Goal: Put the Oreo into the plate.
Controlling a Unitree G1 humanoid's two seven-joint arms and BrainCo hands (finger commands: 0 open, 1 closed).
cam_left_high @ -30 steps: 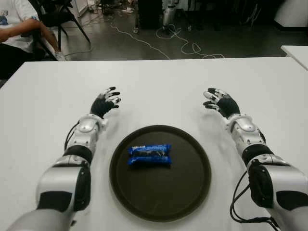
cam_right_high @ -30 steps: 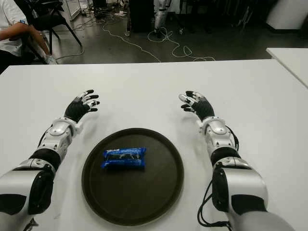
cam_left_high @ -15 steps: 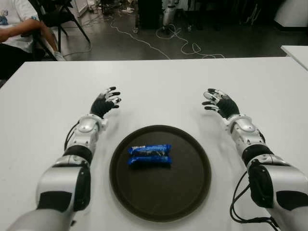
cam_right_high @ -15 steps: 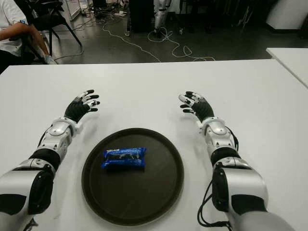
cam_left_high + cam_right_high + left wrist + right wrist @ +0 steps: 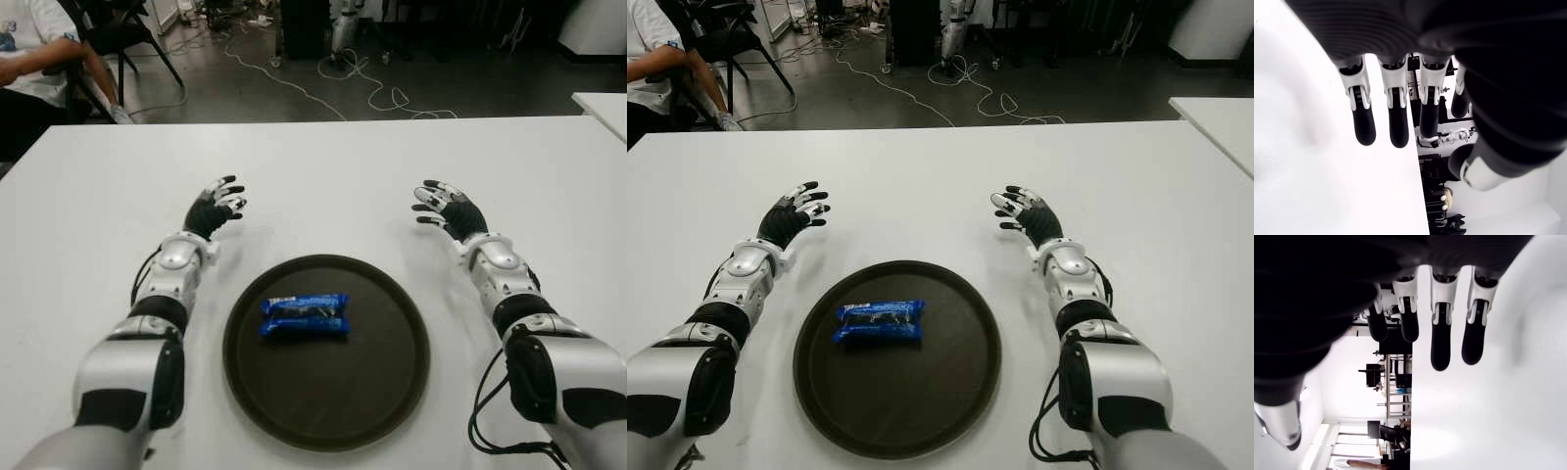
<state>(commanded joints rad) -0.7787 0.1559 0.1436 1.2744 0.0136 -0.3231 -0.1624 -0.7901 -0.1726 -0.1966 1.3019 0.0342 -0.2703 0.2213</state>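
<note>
Already, Oreo (image 5: 305,316): lying in plate (image 5: 382,392) (left of centre)
Left hand (image 5: 216,208): fingers spread, empty
Right hand (image 5: 447,208): fingers spread, empty

place: likely a robotics lab | white table (image 5: 323,157) under both hands | cables (image 5: 372,93) strewn on dark floor beyond the fingertips | black chair (image 5: 118,34) and seated person (image 5: 29,59) past the left hand (image 5: 214,208) | second table (image 5: 602,103) beyond the right hand (image 5: 446,209)

The Oreo (image 5: 305,316) lies in the plate (image 5: 382,392), between left hand (image 5: 216,210) and right hand (image 5: 450,211).
</note>
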